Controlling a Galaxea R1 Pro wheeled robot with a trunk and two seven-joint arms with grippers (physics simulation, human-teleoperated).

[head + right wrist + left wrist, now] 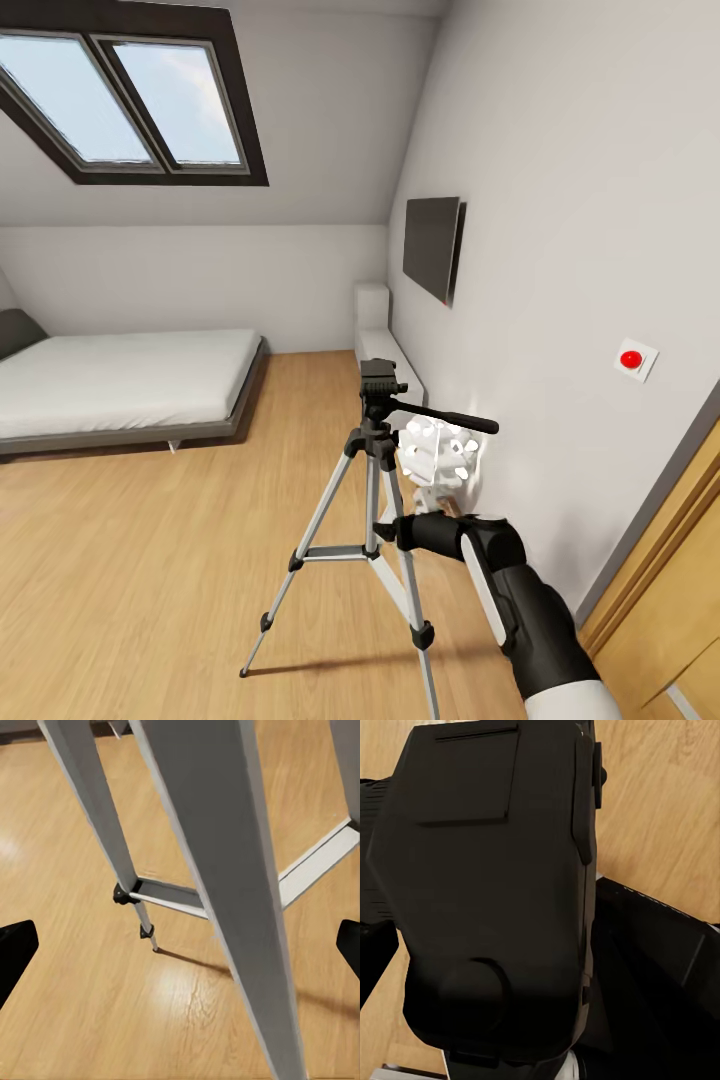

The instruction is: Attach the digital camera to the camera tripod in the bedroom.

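My right arm reaches forward and low, its gripper (180, 945) spread wide around a leg of the tripod (372, 500) standing on the bedroom floor (150, 560), while the camera (495, 892) is seen close by my left wrist, grip unclear.

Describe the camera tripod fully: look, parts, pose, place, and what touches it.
The camera tripod stands upright on the light wood floor near the white wall. Its silver-grey legs are spread, joined by braces to a centre column, with black joints and feet. A black head tops it, empty, with a thin black pan handle pointing toward the wall. The right gripper sits open around one leg.
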